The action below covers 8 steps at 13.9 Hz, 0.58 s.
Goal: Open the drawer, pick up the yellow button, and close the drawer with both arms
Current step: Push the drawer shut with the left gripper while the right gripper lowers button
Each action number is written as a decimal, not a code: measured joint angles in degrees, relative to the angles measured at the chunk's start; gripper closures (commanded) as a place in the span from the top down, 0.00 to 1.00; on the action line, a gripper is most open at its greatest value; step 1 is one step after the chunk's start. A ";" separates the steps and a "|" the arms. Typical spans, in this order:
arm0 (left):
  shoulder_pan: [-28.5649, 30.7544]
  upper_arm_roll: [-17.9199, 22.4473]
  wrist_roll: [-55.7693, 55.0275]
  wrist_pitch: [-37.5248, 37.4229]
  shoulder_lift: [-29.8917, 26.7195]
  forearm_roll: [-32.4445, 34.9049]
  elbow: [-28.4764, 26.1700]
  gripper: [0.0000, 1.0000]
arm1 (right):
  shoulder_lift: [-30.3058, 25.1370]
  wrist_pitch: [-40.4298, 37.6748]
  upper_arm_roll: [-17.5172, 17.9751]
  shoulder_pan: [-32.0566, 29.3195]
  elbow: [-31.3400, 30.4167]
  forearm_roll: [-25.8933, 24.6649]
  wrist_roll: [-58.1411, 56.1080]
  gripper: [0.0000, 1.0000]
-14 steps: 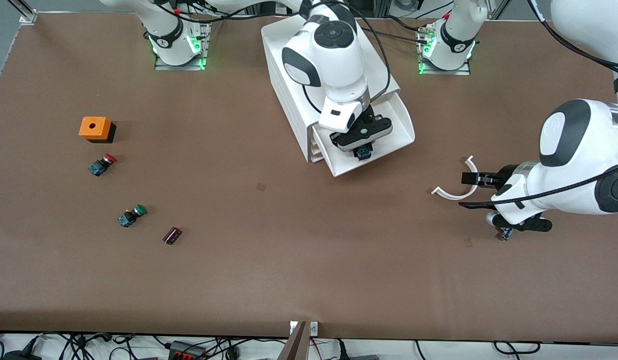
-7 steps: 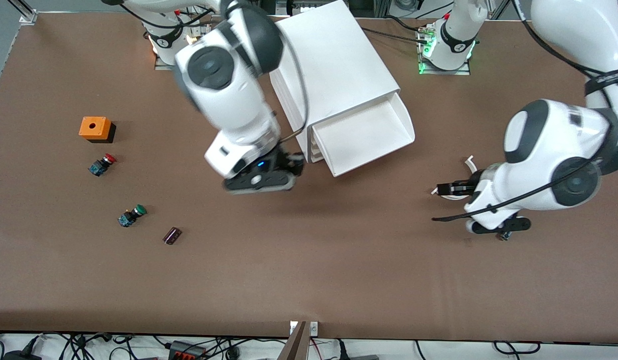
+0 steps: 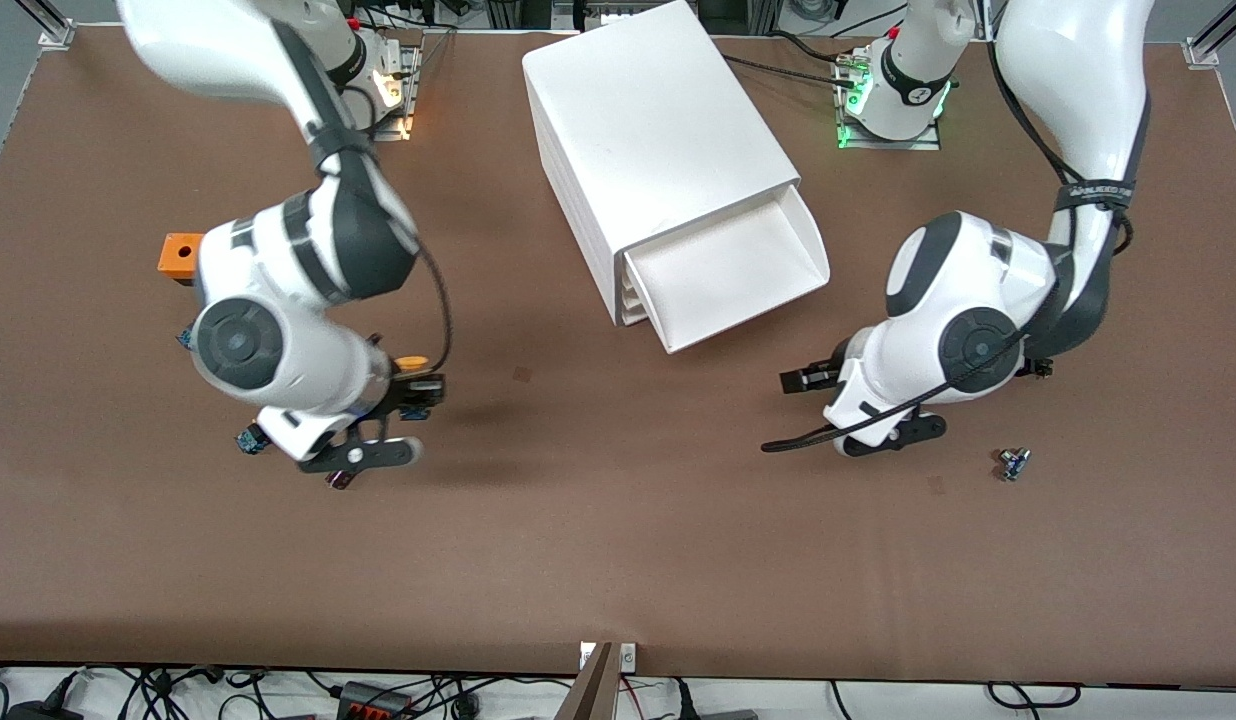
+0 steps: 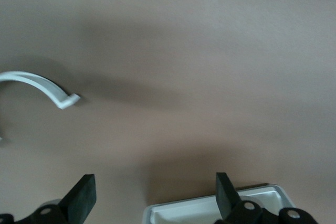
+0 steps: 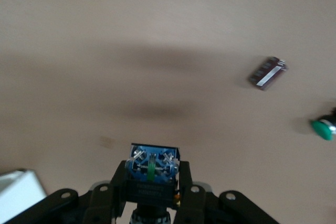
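The top drawer (image 3: pixel 728 268) of the white cabinet (image 3: pixel 658 140) stands pulled out, and its tray shows nothing in it. My right gripper (image 3: pixel 418 388) is shut on the button (image 3: pixel 410 364), whose orange-yellow cap shows beside the fingers. It holds the button above the table near the green-capped button (image 3: pixel 248 438). In the right wrist view the button's blue body (image 5: pixel 154 162) sits clamped in my right gripper (image 5: pixel 154 170). My left gripper (image 3: pixel 800 381) is open and empty, high over the table near the drawer's front corner. The left wrist view shows the left gripper (image 4: pixel 155 184) with fingers wide apart and that corner (image 4: pixel 210 209) between them.
An orange box (image 3: pixel 179 254) shows partly from under the right arm. A dark red component (image 3: pixel 337 480) lies by the right gripper and shows in the right wrist view (image 5: pixel 268 73), as does the green cap (image 5: pixel 322 128). A small part (image 3: pixel 1013 463) and a white curved clip (image 4: pixel 39 83) lie near the left arm.
My right arm has swung from the drawer toward its own end of the table, carrying the button. My left arm has moved from the white clip toward the drawer's front.
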 measured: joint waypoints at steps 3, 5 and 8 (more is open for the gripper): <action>-0.14 -1.71 -2.23 3.26 -1.68 -0.45 -4.53 1.00 | -0.74 2.94 0.03 -5.71 -7.20 0.01 -9.30 0.05; 0.01 -3.26 -3.87 3.66 -2.88 -0.90 -6.68 1.00 | -1.27 7.19 0.06 -7.43 -12.49 0.02 -12.59 0.05; 0.00 -6.10 -6.31 3.79 -4.80 -1.03 -9.68 1.00 | -2.67 15.43 0.37 -7.70 -21.54 0.02 -13.75 0.05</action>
